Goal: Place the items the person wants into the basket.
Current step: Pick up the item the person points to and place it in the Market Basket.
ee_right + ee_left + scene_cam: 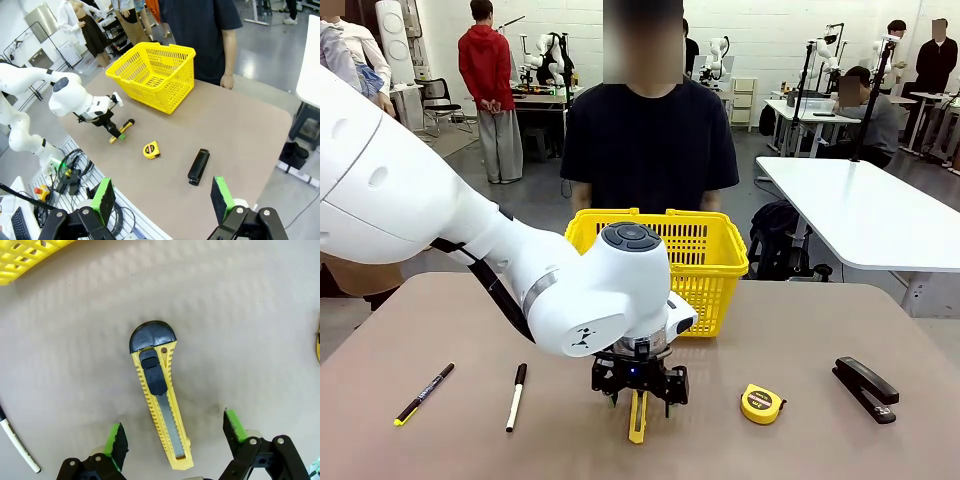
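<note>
A yellow-and-black utility knife (pixel 159 392) lies flat on the table between the open fingers of my left gripper (pixel 175 437), which hangs just above it; the same knife (pixel 638 416) shows under the left gripper (pixel 640 388) at the table's front middle. The white marker with a black cap (pixel 516 397) lies left of it. The black stapler (pixel 865 388) rests at the front right. The yellow basket (pixel 670 255) stands at the far middle, before the person (pixel 650 140). My right gripper (pixel 162 200) hovers open, high above the table's corner, with the stapler (pixel 198 166) below it.
A thin black pen with a yellow tip (pixel 423 394) lies at the front left. A round yellow tape measure (pixel 761 404) sits between the knife and the stapler. A white table (pixel 870 210) stands off to the right.
</note>
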Controlling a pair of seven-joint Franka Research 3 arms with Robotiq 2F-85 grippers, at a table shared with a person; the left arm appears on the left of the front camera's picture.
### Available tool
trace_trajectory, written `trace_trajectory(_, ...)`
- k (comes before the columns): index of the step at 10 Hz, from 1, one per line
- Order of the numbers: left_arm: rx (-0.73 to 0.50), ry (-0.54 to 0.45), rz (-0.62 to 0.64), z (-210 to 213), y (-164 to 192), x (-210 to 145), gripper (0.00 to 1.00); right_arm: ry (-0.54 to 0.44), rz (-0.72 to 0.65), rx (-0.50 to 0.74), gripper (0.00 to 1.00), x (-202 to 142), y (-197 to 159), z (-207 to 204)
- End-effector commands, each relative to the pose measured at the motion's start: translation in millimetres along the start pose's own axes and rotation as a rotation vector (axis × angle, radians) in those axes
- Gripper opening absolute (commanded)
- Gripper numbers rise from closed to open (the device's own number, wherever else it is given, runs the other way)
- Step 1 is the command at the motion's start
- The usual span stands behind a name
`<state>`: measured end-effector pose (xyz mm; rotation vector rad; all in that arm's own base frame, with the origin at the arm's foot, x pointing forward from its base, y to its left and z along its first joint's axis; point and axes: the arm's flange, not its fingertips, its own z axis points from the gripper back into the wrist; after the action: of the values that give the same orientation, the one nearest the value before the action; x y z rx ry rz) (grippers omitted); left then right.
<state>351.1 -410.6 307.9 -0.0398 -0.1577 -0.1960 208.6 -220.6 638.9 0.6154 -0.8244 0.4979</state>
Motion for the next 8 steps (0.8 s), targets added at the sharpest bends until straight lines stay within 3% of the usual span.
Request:
trace_trajectory(1, -0.014, -0.007, -0.021, 1.0, -3.2, 3.9, 1.00, -0.020, 0.010, 0.019, 1.00, 2.2, 0.0, 0.3)
trace_trajectory(2, -0.013, -0.007, -0.032, 1.3, -2.9, 3.3, 0.41, -0.020, 0.010, 0.019, 1.00, 2.2, 0.0, 0.3)
trace_trajectory(3, -0.010, -0.010, -0.037, 1.6, -2.5, 2.9, 0.41, -0.020, 0.010, 0.019, 1.00, 2.2, 0.0, 0.3)
trace_trajectory(4, -0.008, -0.011, -0.041, 2.3, -1.9, 2.6, 0.00, -0.020, 0.010, 0.019, 1.00, 2.2, 0.0, 0.3)
trace_trajectory(5, -0.004, -0.011, -0.042, 2.4, -1.7, 2.5, 0.40, -0.020, 0.010, 0.019, 1.00, 2.2, 0.0, 0.3)
trace_trajectory(6, -0.003, -0.012, -0.043, 2.6, -1.6, 2.4, 0.00, -0.020, 0.010, 0.019, 1.00, 2.2, 0.0, 0.3)
trace_trajectory(8, 0.002, -0.016, -0.041, 3.0, -0.5, 2.7, 0.00, -0.020, 0.010, 0.019, 1.00, 2.2, 0.0, 0.3)
